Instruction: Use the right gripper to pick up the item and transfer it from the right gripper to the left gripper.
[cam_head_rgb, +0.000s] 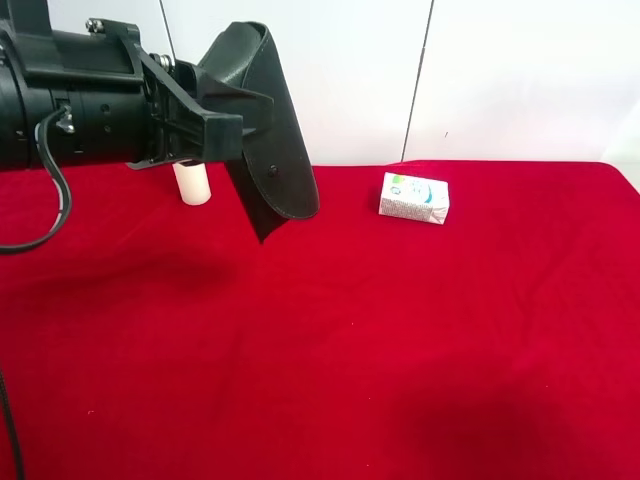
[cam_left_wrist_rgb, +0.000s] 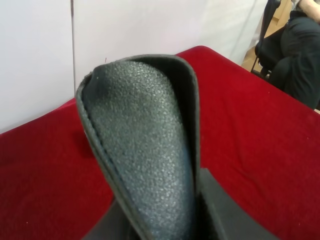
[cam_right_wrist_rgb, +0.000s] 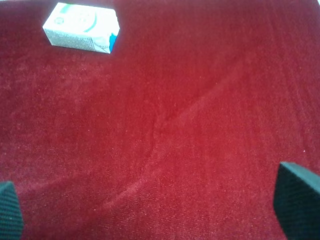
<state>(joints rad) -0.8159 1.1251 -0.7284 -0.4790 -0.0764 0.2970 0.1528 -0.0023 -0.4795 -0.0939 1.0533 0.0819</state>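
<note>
My left end effector (cam_head_rgb: 215, 135) is clamped on the case (cam_head_rgb: 275, 150), holding it up in the air above the red desk (cam_head_rgb: 400, 340), just left of the middle of the scene. The case hangs tilted, its lower end pointing down toward the cloth without touching it, and its small snap button faces the high camera. In my left wrist view the case's grained black surface (cam_left_wrist_rgb: 145, 160) fills the middle, with stitching along its rounded edge and one black finger (cam_left_wrist_rgb: 220, 210) pressed against its side.

My right end effector (cam_right_wrist_rgb: 155, 210) is spread wide apart and holds nothing; only the two dark fingertips (cam_right_wrist_rgb: 297, 200) show at the edges of its view, over red cloth with a crease running across it.

A small white carton (cam_head_rgb: 414, 197) lies flat on the desk, toward the far side, well apart from the case. A white candle (cam_head_rgb: 191, 183) stands just behind my left arm, partly hidden by it.
</note>
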